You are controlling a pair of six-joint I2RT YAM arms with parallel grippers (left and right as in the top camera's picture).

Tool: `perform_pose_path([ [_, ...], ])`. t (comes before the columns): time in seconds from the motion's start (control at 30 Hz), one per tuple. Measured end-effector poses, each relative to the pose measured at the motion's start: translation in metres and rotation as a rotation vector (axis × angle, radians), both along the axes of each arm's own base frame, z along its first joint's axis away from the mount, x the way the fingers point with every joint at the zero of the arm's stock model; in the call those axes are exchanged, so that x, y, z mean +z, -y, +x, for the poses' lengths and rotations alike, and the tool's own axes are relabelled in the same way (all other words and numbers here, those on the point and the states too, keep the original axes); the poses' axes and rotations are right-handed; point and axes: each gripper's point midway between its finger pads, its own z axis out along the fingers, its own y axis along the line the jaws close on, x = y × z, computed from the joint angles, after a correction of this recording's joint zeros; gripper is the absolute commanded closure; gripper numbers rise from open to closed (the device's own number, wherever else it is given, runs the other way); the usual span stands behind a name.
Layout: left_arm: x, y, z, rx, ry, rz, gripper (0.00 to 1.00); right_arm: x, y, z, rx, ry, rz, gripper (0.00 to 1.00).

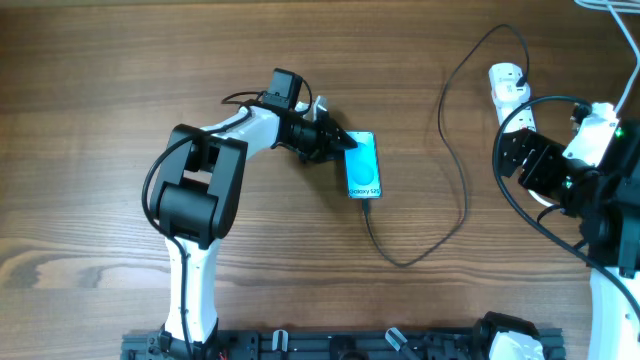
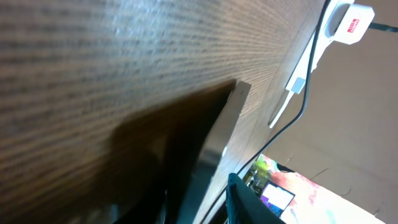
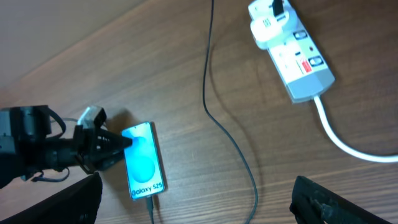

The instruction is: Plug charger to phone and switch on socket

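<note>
1. Your left claw (image 1: pixel 345 142) has its fingertips drawn to a narrow point at the upper-left edge of the phone (image 1: pixel 363 165), touching it. I cannot tell whether it pinches the phone or only presses on it.
2. Your right claw (image 3: pixel 196 186) is spread wide. Its fingers (image 3: pixel 74 202) sit at the two bottom corners of the right wrist view, with nothing between them and nothing touched.
3. The phone lies tilted on the table (image 1: pixel 100 80), its left edge raised, screen up and lit, near the middle and well apart from the socket (image 1: pixel 508 88).
4. The charger (image 3: pixel 206 74) has its tip at the phone's bottom edge and looks seated. The cable loops out to the right and up to the socket end.
5. The socket sits at the far right of the table with a white plug (image 3: pixel 266 28) in it. A white cord (image 3: pixel 348 142) leaves its other end.
6. Only the right wrist view shows the red-marked switch (image 3: pixel 306 66). Its position is not readable.
7. The left wrist view shows mostly the table and the phone's thin side edge close up, blurred. The claw tips are not clear there.
8. Only the overhead view shows both arms at once. The right arm hangs just beside the socket.
</note>
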Motion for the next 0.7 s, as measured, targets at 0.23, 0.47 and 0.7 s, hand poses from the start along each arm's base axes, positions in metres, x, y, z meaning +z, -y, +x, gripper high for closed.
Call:
perform_pose_path([
  [0.23, 0.001, -0.011, 0.021, 0.051, 0.058, 0.005, 0.7, -0.013, 0.001, -0.003, -0.026, -0.068, 0.024, 0.01],
  [0.47, 0.003, -0.043, 0.036, 0.127, 0.048, 0.031, 0.7, -0.011, 0.002, -0.001, -0.16, -0.081, 0.139, 0.51],
  [0.7, 0.062, -0.149, 0.037, 0.282, 0.11, 0.206, 0.69, -0.041, 0.038, 0.007, -0.429, -0.195, 0.119, 0.86],
])
